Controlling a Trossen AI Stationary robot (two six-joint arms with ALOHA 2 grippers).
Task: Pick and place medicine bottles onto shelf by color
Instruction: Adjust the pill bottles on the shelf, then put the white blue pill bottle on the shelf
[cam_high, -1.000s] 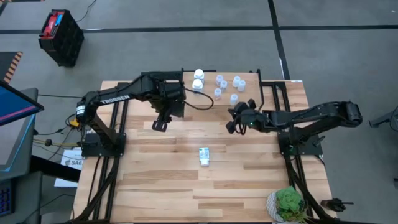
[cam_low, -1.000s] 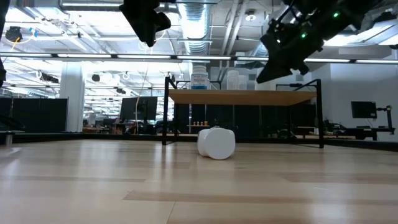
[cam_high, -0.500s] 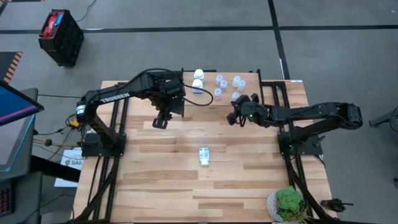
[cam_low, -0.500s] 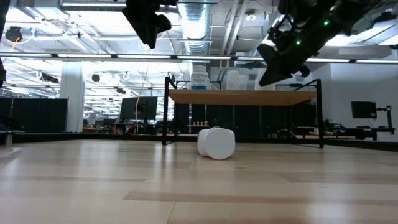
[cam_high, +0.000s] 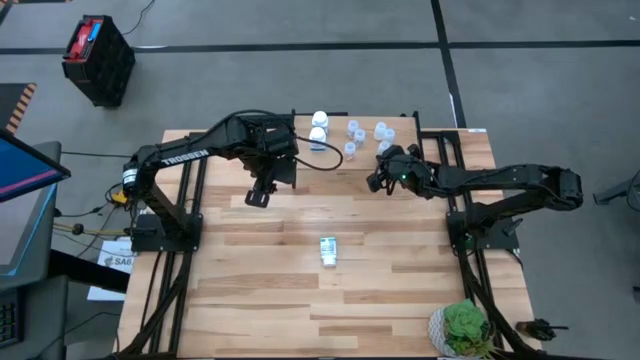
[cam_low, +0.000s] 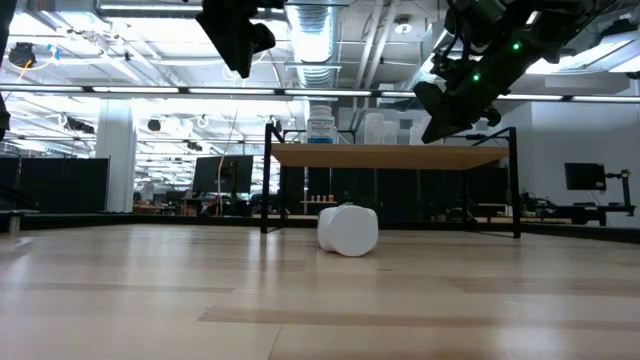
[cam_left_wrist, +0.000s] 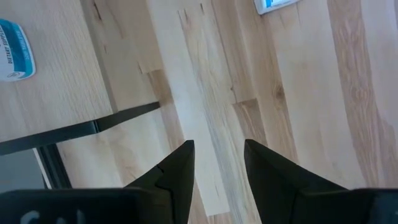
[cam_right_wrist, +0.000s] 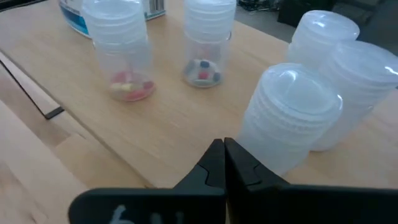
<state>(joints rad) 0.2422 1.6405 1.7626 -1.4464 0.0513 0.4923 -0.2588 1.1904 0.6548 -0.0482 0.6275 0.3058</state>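
Observation:
The light-wood shelf (cam_high: 400, 148) stands at the table's far middle. Two white bottles (cam_high: 319, 127) stand on its left part and several translucent bottles (cam_high: 358, 133) to their right; they show close in the right wrist view (cam_right_wrist: 288, 117). Another white bottle (cam_high: 329, 250) lies on its side on the tabletop, also in the low view (cam_low: 348, 229). My right gripper (cam_high: 374, 183) is shut and empty, in the air at the shelf's near edge, pointing at the translucent bottles (cam_right_wrist: 224, 158). My left gripper (cam_high: 257, 197) is open and empty above the table, left of the shelf (cam_left_wrist: 217, 163).
A green potted plant (cam_high: 463, 328) stands at the table's near right corner. A black crate (cam_high: 97, 58) sits on the floor beyond the far left corner. Bare wooden tabletop (cam_high: 250, 290) lies around the fallen bottle.
My right gripper has gone toward the table's far edge, up to the shelf's near edge and the translucent bottles, staying shut. The translucent bottle nearest it has been pushed toward the far edge; no other bottle has moved.

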